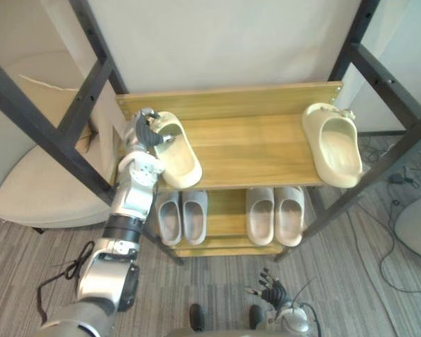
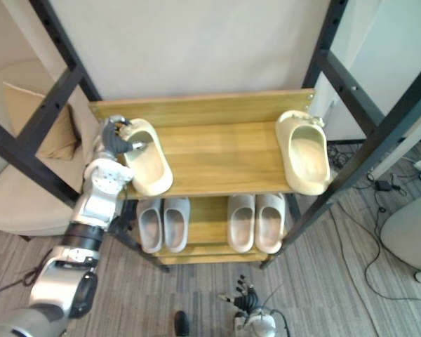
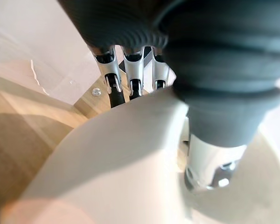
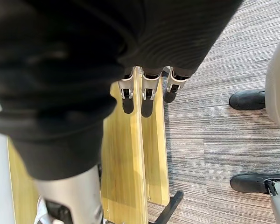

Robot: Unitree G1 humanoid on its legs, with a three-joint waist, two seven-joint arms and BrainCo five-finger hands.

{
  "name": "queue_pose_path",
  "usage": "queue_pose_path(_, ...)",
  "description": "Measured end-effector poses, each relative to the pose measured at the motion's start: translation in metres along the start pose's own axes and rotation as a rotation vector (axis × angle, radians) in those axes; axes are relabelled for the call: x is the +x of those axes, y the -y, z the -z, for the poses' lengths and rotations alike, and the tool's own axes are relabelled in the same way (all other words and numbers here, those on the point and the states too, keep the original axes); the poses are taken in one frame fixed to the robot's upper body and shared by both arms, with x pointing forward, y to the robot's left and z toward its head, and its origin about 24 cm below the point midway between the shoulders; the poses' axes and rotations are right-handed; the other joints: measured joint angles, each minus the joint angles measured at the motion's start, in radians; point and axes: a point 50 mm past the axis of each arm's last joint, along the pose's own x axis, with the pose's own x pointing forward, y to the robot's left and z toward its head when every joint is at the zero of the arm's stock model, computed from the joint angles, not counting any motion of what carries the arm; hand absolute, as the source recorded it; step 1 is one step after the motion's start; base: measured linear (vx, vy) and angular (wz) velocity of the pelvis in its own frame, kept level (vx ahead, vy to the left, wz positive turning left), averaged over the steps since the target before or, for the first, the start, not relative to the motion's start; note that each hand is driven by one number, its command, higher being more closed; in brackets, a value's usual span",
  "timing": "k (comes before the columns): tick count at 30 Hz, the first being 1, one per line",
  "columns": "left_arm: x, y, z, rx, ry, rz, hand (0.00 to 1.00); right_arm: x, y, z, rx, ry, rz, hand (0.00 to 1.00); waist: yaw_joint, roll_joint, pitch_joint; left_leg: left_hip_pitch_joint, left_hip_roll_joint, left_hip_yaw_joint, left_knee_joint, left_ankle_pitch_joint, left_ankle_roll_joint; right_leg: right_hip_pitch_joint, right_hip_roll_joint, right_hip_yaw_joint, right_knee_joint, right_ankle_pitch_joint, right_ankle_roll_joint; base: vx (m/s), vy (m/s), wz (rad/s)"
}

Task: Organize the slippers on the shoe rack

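On the top shelf (image 1: 252, 151) my left robot hand (image 1: 144, 130) pinches the cream slipper (image 1: 179, 159) by its rim. My right robot hand (image 1: 270, 286) hangs low, fingers relaxed.

A beige chair (image 1: 38, 186) stands on grey carpet (image 1: 354, 291).

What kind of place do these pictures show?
Probably an indoor test room arranged like a home entrance: a wooden shoe rack with cream slippers and grey slippers, grey carpet, and a black metal frame.
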Motion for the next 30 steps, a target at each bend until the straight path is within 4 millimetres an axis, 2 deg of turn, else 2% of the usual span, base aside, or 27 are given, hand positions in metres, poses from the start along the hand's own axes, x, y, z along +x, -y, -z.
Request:
queue_pose_path(5, 0.0, 0.001, 0.0, -0.008, -0.002, 0.006, 1.0, 0.0, 0.0, 0.0, 0.0, 0.001, -0.001, 0.0, 0.0, 0.0, 0.0, 0.005, 0.0, 0.001, 0.0, 0.0, 0.0, 0.005, 0.0, 0.001, -0.001, 0.0, 0.0, 0.0, 0.0, 0.0)
queue_pose_path(12, -0.003, 0.013, -0.007, -0.012, 0.026, 0.055, 1.0, 0.0, 0.0, 0.0, 0.0, 0.0, -0.003, 0.0, 0.0, 0.002, -0.002, 0.018, -0.001, -0.001, 0.0, 0.0, 0.0, 0.018, -0.001, 0.001, -0.002, 0.002, 0.0, 0.0, 0.0, 0.0)
queue_pose_path(23, -0.013, 0.029, -0.053, -0.009, 0.25, 0.104, 1.0, 0.005, 0.0, -0.002, -0.005, -0.009, -0.004, 0.0, -0.007, 0.014, -0.008, 0.017, -0.005, -0.004, 0.0, 0.002, 0.003, 0.017, -0.004, 0.0, -0.002, 0.003, 0.001, 0.0, 0.0, 0.0)
queue_pose_path(30, -0.01, 0.03, -0.085, -0.012, 0.373, 0.103, 1.0, 0.006, 0.0, -0.003, 0.026, -0.005, 0.006, 0.0, -0.02, 0.041, -0.014, 0.013, -0.006, 0.007, 0.0, 0.002, 0.003, -0.001, -0.004, 0.012, 0.001, 0.005, 0.003, 0.0, 0.0, -0.03)
